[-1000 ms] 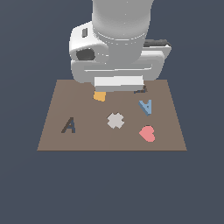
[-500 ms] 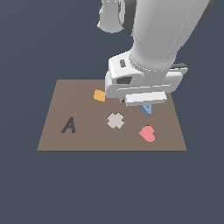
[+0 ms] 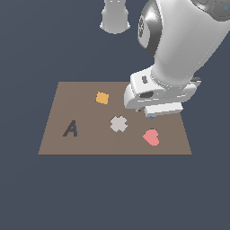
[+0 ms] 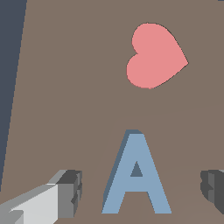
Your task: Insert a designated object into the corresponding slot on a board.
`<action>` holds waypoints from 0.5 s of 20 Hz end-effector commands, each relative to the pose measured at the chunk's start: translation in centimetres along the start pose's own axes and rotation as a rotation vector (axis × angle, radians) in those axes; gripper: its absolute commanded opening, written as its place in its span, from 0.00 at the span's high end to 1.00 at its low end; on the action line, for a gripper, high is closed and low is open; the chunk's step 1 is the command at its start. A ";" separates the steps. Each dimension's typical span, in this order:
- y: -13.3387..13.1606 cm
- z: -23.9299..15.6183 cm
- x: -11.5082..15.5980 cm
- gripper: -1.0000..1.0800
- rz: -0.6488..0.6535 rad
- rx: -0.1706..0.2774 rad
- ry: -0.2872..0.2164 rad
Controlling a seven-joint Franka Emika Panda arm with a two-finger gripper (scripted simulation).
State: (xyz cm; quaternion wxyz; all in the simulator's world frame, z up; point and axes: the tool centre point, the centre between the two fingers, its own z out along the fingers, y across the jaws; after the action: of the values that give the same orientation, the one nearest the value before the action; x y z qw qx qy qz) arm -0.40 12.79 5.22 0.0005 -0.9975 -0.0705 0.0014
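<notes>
Tool [image 4: 140, 192] hung low over board [image 3: 81, 148], near its edge on exterior view's right. Jaws spread apart, one finger [image 4: 65, 194] on each side of blue A block [image 4: 136, 175], neither touching it. Block lay flat on board, just beside pink heart [image 4: 153, 54]. A-shaped slot [image 3: 70, 129] sat well apart, toward exterior view's left, past grey cross [image 3: 118, 124] and orange square [image 3: 102, 98].

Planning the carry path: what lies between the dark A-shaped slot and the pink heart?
In the exterior view, a pale grey cross-shaped piece lies between the slot and heart.
</notes>
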 end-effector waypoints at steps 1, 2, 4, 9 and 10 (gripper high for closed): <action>-0.2 0.2 0.1 0.04 0.000 0.000 0.002; -0.1 0.1 0.0 0.04 -0.001 0.000 0.000; -0.1 0.3 0.0 0.04 -0.001 0.000 0.000; -0.2 1.7 0.2 0.04 -0.001 -0.001 0.002; -0.2 1.9 0.2 0.04 -0.001 -0.001 0.002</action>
State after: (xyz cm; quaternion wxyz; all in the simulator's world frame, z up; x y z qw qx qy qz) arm -0.26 13.02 3.76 0.0002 -0.9975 -0.0710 0.0003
